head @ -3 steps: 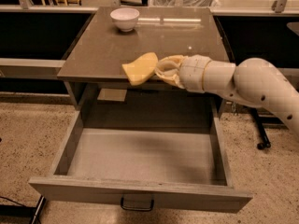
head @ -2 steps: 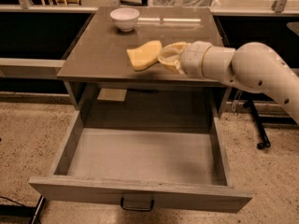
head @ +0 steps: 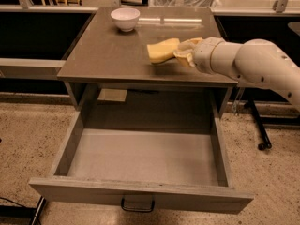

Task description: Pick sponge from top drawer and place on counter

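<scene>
The pale yellow sponge (head: 162,50) is at the right middle of the grey-brown counter (head: 103,55). My gripper (head: 183,52) reaches in from the right on a white arm and is opening at the sponge's right end with its tan fingers (head: 186,56). The top drawer (head: 140,156) is pulled fully out below the counter; its flat grey floor holds nothing, and the dark handle (head: 137,204) sits on its front.
A white bowl (head: 125,18) stands at the back left of the counter. A paper sheet (head: 112,95) lies in the recess behind the drawer. A wheeled stand leg (head: 259,125) is on the floor to the right. A speckled floor surrounds the drawer.
My gripper has carried the sponge away from the counter's front edge, further back and right over the counter top. The drawer and bowl have not moved.
</scene>
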Robot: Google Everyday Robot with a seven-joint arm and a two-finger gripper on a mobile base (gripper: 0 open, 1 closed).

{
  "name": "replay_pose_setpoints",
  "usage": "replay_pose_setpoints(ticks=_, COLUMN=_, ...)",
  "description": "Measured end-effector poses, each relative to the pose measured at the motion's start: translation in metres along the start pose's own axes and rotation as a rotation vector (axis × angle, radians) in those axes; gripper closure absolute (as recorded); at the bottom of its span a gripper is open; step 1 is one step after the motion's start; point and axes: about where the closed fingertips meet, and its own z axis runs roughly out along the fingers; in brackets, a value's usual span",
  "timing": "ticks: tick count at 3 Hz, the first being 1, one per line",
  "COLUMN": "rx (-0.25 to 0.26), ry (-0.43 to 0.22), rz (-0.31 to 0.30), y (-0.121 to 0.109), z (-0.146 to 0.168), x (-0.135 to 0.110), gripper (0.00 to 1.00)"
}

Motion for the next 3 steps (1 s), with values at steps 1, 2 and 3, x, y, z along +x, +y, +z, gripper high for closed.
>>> replay_pose_setpoints(ticks=1, rx=-0.006, ry=-0.002, rz=-0.003, y=0.002, z=0.000, x=-0.001, gripper=0.11)
replay_pose_setpoints(ticks=2, rx=-0.028, ry=0.003, rz=-0.027, y=0.000, z=-0.006, x=-0.006, gripper=0.00)
replay_pose_setpoints(ticks=3, rx=-0.036, ry=0.024, rz=-0.086, y=-0.014, z=-0.060, x=-0.032, gripper=0.00)
